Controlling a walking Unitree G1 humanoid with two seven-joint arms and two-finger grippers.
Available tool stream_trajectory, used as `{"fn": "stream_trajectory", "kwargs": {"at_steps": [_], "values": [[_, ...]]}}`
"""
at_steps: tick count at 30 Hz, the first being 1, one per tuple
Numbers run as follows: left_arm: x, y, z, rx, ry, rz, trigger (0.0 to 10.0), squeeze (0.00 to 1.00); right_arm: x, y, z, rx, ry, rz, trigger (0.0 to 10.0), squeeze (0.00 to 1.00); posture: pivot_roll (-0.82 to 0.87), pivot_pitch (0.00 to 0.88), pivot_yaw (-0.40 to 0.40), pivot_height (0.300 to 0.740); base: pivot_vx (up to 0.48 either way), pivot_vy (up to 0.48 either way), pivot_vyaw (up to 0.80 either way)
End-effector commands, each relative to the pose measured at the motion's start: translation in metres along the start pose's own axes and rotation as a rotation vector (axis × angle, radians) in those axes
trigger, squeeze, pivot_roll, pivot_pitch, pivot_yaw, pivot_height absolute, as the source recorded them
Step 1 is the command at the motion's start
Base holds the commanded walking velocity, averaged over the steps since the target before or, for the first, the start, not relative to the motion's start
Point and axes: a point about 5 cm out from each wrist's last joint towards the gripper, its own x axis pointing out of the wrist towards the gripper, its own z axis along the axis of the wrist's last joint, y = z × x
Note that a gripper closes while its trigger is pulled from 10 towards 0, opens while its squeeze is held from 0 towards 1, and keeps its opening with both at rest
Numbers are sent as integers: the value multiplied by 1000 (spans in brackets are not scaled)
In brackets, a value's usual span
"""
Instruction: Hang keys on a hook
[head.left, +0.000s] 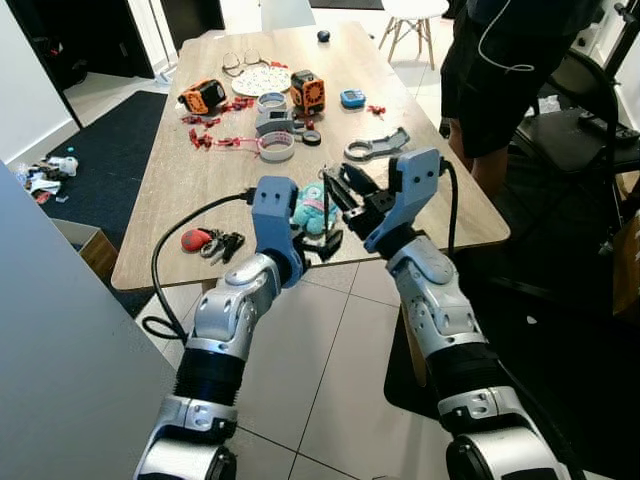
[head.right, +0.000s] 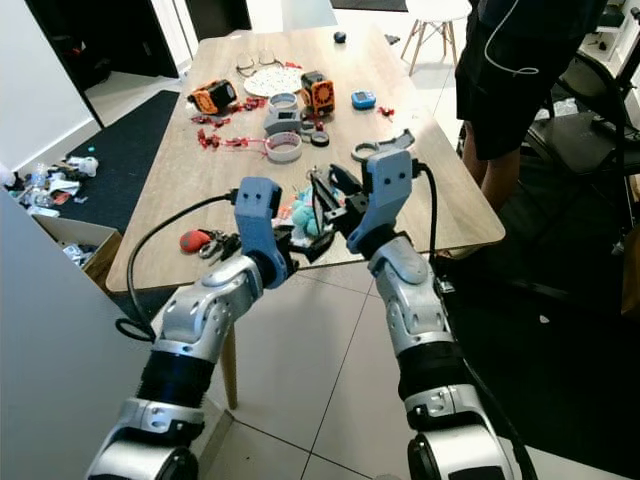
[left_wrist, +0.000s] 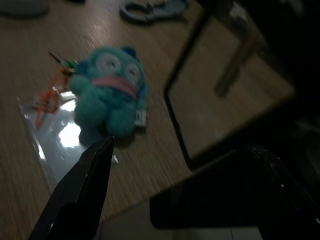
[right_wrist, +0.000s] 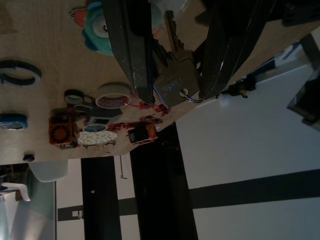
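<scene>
keys (right_wrist: 175, 82) were pinched between the right end effector (head.left: 340, 190) fingers, held above the tabletop (head.left: 200, 190) edge near a teal plush (head.left: 312, 208); the left end effector (head.left: 322, 243) was spread beside them.

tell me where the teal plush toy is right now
The teal plush toy lies on the wooden table near its front edge, just beyond the left gripper, with the red key fob to its left.
</scene>
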Motion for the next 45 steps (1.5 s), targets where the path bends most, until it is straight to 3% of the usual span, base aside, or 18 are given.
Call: {"fn": "stream_trajectory", "kwargs": {"at_steps": [1,20,21,23,45], "values": [[2,0,-3,-55,-5,27,10000,0,-2,5,-1,32,-17,20,10000,0,-89,91,70,740,0,0,0],[5,-8,-3,-210,-17,3,10000,0,-2,4,-1,30,-38,20,10000,0,-85,87,62,740,0,0,0],[4,-10,-1,-228,-26,-5,588,0,-2,5,-2,29,-36,24,10000,0,-85,87,62,740,0,0,0],[4,-11,2,-280,-53,-15,0,0,-2,6,-2,31,-38,27,10000,0,-85,87,62,740,0,0,0],[3,-18,8,-367,-99,-98,0,0,-3,1,-2,8,-24,9,10000,0,-89,95,64,740,0,0,0]]}}
